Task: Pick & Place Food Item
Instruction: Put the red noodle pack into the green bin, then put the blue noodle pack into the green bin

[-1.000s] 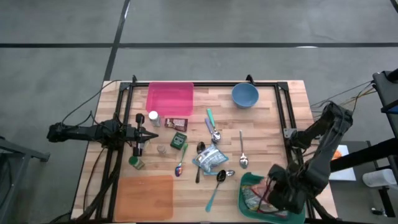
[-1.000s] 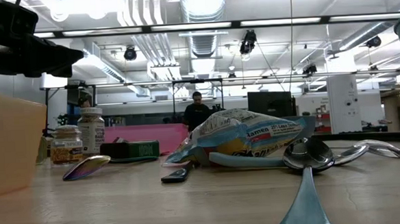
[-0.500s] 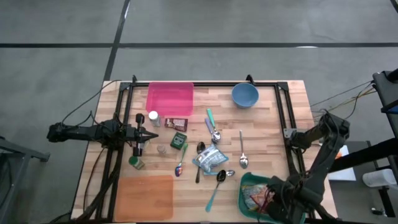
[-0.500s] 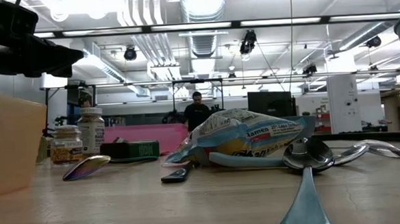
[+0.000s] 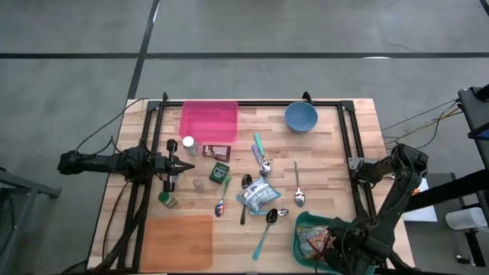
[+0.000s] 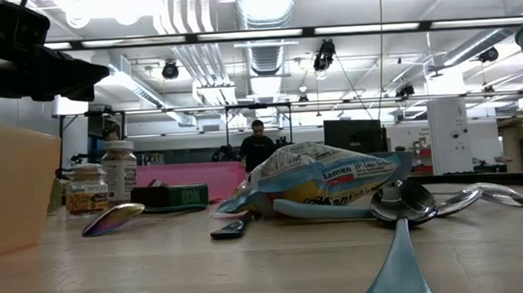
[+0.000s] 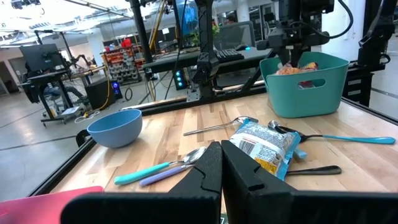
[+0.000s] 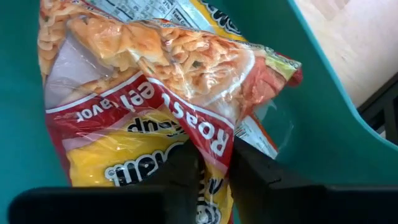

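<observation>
The red and yellow noodle packet [image 8: 155,124] lies inside the teal basket [image 5: 306,228] at the table's near right corner, on top of another printed packet. The right gripper [image 8: 214,165] is down in the basket with it: its two dark fingers [image 8: 255,171] stand a narrow gap apart with a fold of the packet's wrapper between them, so they pinch the packet lightly or are just letting go; which of the two cannot be told. Against the frame a second ago, the right arm has folded lower and its gripper [image 5: 353,248] has sunk deeper over the basket's near end, and the fingers have eased slightly apart.

Beyond the basket, toward the table's middle, lie a blue and white snack bag [image 5: 260,195] and several spoons [image 5: 297,185]; farther off stand a blue bowl [image 5: 301,116] and a pink tray [image 5: 208,120]. None of these has shifted.

The left gripper [image 7: 217,168] waits well away at the table's left edge, fingers pressed together, unchanged.
</observation>
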